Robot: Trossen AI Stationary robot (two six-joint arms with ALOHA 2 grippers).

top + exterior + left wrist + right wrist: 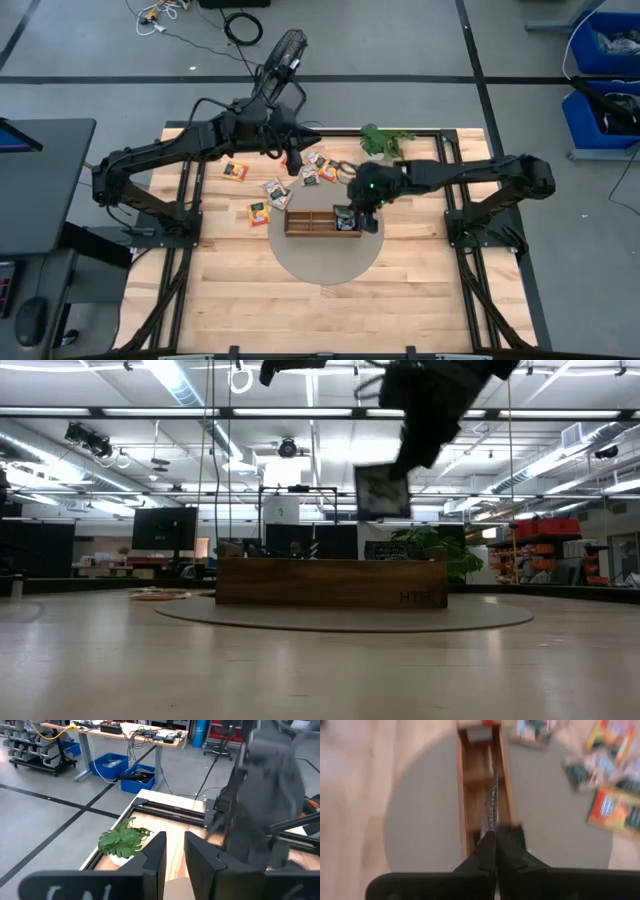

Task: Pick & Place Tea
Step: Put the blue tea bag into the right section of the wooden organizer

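Pale butcher-block planks [250, 300] fill our view, with a round grey mat [325, 265] under the long wooden tray [315, 222]. Our right gripper [350, 212] hangs above the tray's end compartment, fingers pinched tight on a thin, flat dark tea packet [382, 491] hanging edge-down over it. Our left gripper [293, 163] hovers beyond the tray, fingers [155, 855] slightly parted and empty. Loose packets [268, 192] lie scattered just beyond the tray, near a leafy plant [383, 142].
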